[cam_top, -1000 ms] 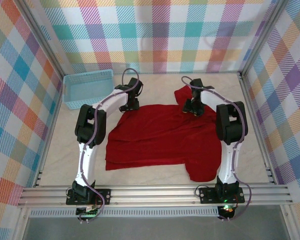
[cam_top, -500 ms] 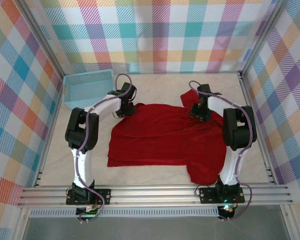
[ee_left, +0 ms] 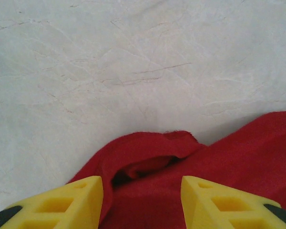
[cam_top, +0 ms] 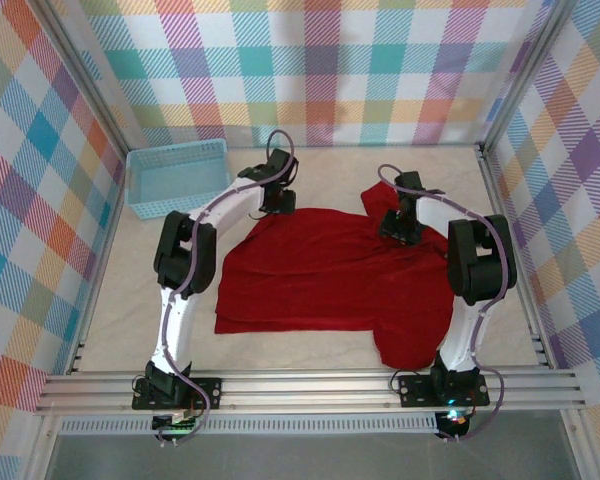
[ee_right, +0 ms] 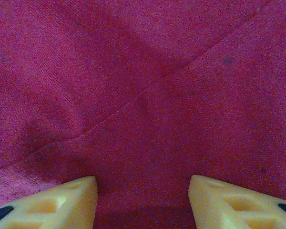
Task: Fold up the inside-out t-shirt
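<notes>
Since a second ago the left tool (cam_top: 278, 203) has swung along the shirt's far hem toward 12 o'clock. The right tool (cam_top: 401, 228) has eased slightly toward 3 o'clock, and the shirt's far-left corner now lies drawn in beneath the left tool.

The pale marbled worktop (cam_top: 130, 300) carries everything. The red t-shirt (cam_top: 330, 270) lies spread across its middle, mostly flat. One sleeve trails toward 5 o'clock, close to the near edge, and a bunched part sits at 1 o'clock by the right arm. A light-blue basket (cam_top: 175, 178) stands in the 10 o'clock corner, well apart from the cloth.

The left tool sits at 11 o'clock of the shirt, right at its far edge. In its wrist view the yellow fingers (ee_left: 81, 200) stand moderately apart, with a rolled fold of red hem (ee_left: 152, 155) just ahead of the gap and bare worktop beyond it; no cloth is pinched between them.

The right tool sits at 1 o'clock of the shirt. Its fingers (ee_right: 62, 200) are likewise moderately apart and low over red cloth crossed by a diagonal seam (ee_right: 133, 102), gripping nothing that shows.
</notes>
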`<state>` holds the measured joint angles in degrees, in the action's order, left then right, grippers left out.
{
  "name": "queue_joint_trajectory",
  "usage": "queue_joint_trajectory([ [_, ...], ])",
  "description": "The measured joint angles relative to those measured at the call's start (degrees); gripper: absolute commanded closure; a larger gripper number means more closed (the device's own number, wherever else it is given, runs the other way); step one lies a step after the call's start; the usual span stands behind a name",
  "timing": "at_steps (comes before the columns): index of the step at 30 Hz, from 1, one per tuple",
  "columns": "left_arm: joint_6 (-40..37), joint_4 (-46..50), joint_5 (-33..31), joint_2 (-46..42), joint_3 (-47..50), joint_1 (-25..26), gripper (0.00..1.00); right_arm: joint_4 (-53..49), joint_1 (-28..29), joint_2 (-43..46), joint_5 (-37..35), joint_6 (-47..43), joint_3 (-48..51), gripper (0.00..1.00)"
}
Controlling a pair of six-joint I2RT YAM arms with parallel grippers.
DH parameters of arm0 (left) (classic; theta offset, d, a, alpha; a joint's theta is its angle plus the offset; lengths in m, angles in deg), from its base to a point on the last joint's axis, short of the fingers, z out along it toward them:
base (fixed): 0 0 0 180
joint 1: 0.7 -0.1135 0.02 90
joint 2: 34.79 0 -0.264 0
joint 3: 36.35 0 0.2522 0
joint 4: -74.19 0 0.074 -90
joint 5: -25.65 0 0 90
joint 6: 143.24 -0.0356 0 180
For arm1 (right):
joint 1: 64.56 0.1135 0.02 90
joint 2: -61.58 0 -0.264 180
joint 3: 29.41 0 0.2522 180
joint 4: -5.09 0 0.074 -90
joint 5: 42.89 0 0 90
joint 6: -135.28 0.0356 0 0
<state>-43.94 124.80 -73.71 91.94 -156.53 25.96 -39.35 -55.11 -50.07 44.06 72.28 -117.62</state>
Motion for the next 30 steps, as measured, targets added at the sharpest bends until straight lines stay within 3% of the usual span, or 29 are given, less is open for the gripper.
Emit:
queue_joint_trajectory([
  [11, -7.2, 6.8, -4.1, 8.2, -11.0, 0.0, 0.49, 0.0, 0.0, 0.0, 0.0, 0.0, 0.0, 0.44],
  [19, -8.8, 10.1, -4.7, 15.3, -21.5, 0.4, 0.58, 0.0, 0.1, 0.0, 0.0, 0.0, 0.0, 0.44],
  [24, -9.4, 11.6, -4.6, 16.7, -23.3, 0.6, 0.64, 0.0, 0.1, 0.0, -0.1, 0.0, 0.0, 0.44],
  [30, -11.3, 12.3, -3.8, 16.3, -22.0, 1.0, 0.59, 0.1, 0.2, 0.0, -0.2, 0.0, 0.1, 0.44],
])
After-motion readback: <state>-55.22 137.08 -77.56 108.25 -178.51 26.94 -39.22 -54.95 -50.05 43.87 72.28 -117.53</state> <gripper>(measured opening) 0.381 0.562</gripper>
